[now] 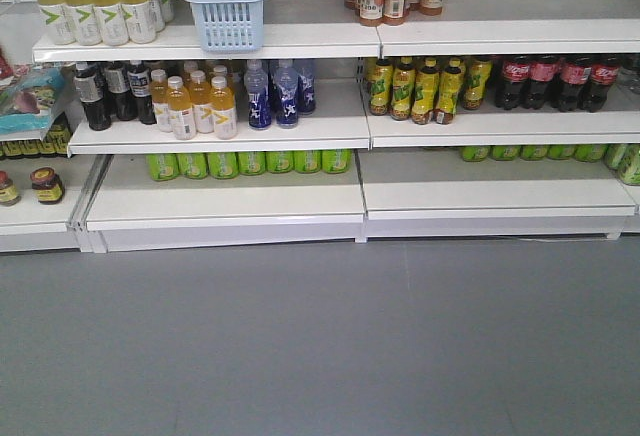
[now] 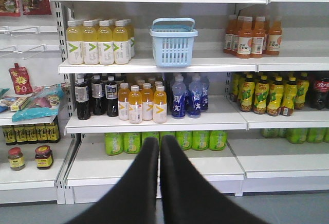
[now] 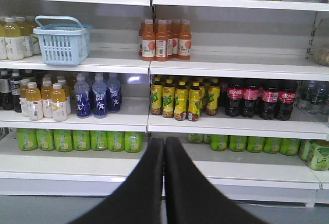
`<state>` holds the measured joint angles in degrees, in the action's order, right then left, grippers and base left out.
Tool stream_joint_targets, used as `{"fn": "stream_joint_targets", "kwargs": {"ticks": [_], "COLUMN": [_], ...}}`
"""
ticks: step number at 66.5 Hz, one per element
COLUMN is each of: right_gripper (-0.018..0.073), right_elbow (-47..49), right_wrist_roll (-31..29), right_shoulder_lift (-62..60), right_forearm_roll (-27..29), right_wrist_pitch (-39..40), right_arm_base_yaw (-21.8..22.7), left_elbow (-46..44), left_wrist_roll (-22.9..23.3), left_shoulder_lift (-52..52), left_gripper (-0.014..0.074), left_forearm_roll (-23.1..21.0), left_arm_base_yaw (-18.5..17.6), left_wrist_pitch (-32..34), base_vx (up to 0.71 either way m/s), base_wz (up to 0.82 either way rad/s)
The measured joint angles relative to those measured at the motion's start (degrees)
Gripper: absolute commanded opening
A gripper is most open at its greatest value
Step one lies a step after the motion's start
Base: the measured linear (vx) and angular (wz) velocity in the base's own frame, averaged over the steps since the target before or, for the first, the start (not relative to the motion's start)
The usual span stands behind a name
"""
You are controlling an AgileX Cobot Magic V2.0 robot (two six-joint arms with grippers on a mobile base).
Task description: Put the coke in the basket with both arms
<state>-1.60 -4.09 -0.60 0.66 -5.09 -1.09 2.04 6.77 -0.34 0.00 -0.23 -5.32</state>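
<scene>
The pale blue slotted basket (image 1: 226, 6) stands on the upper shelf, between yellow drink bottles and orange bottles. It also shows in the left wrist view (image 2: 174, 44) and the right wrist view (image 3: 61, 41). No slim red coke can shows in any view. My left gripper (image 2: 159, 142) is shut and empty, its black fingers pressed together, well back from the shelves. My right gripper (image 3: 164, 141) is likewise shut and empty, back from the shelves. Neither arm shows in the front view.
Dark cola bottles with red labels (image 3: 257, 98) stand on the middle shelf at right. Yellow bottles (image 2: 97, 41), orange bottles (image 3: 165, 40), blue bottles (image 2: 187, 95) and green cans (image 1: 250, 163) fill the shelves. The white lower shelf (image 1: 225, 201) juts out over grey floor (image 1: 320, 346).
</scene>
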Motion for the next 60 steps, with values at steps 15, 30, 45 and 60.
{"fn": "stream_joint_targets", "kwargs": {"ticks": [15,30,45,60], "right_gripper": [-0.001,-0.001,-0.001,-0.001], "right_elbow": [0.0,0.0,0.0,0.0], "right_wrist_roll": [0.0,0.0,0.0,0.0], "right_shoulder_lift": [0.0,0.0,0.0,0.0], "right_forearm_roll": [0.0,0.0,0.0,0.0], "right_wrist_pitch": [0.0,0.0,0.0,0.0], "right_arm_base_yaw": [0.0,0.0,0.0,0.0], "left_elbow": [0.0,0.0,0.0,0.0], "left_wrist_roll": [0.0,0.0,0.0,0.0], "left_shoulder_lift": [0.0,0.0,0.0,0.0], "left_gripper": [-0.0006,-0.0006,-0.0006,-0.0006], "left_forearm_roll": [0.0,0.0,0.0,0.0], "left_arm_base_yaw": [0.0,0.0,0.0,0.0], "left_wrist_pitch": [0.0,0.0,0.0,0.0], "base_vx": [0.0,0.0,0.0,0.0], "base_wz": [0.0,0.0,0.0,0.0]}}
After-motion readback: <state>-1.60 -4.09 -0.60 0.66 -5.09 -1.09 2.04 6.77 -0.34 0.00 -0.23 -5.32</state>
